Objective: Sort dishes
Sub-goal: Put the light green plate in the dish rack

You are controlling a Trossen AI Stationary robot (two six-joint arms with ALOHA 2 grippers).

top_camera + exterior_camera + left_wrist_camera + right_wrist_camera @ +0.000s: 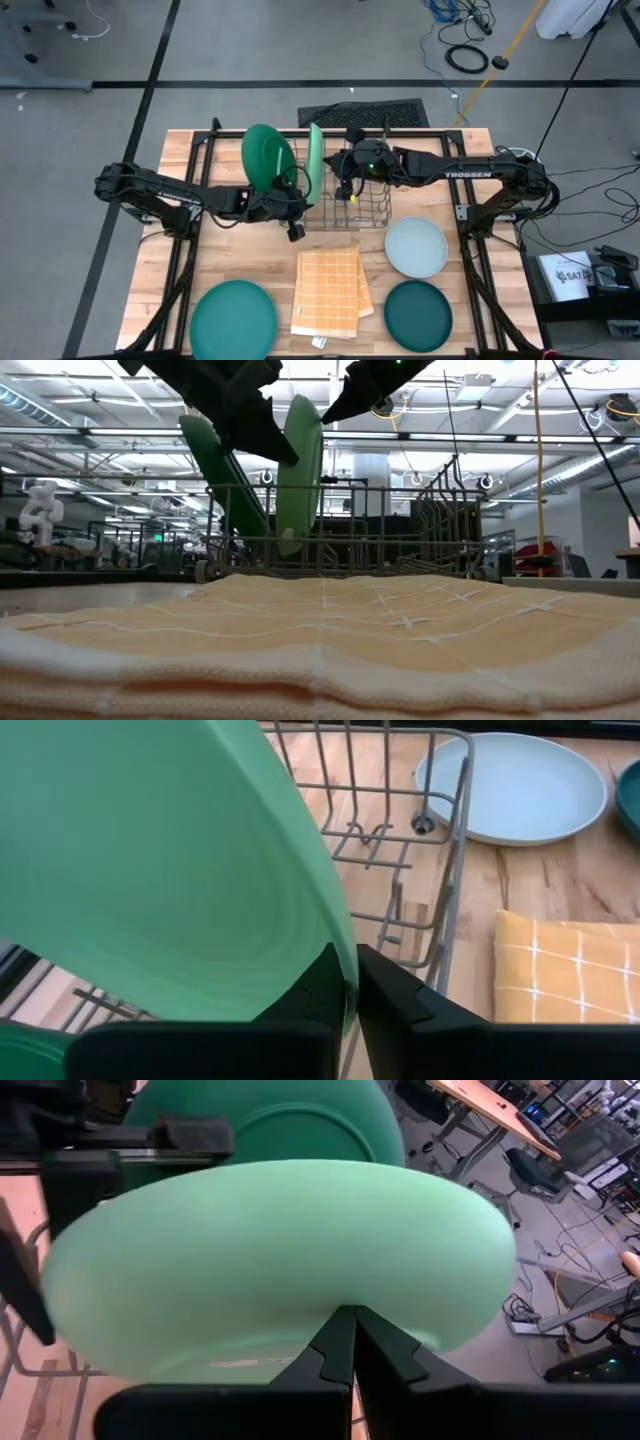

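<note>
The light green plate [315,160] stands on edge in the left part of the grey wire rack [368,208], between both grippers. My left gripper [350,995] is shut on its rim. My right gripper [350,1312] is shut, and its tips are at the plate's right-facing side, high up [325,418]. The mid green plate [266,155] leans tilted at the rack's left end, to the left of the light green one. On the table lie the teal plate [233,318], the pale blue-grey plate [416,247] and the dark teal plate [418,314]. My left gripper pinches the light green plate's rim [347,970] between its two fingers, coming from the table's left and near side. The plate stands upright on edge over the rack wires. My right gripper is shut. Its fingertips [340,1325] lie against the plate's outer face near the rim, from the table's right; whether they press it I cannot tell.
The orange-yellow checked cloth [328,292] lies folded at the table's near middle, between the teal and dark teal plates. The rack's right half [375,200] holds no plate. Black frame bars run along both table sides.
</note>
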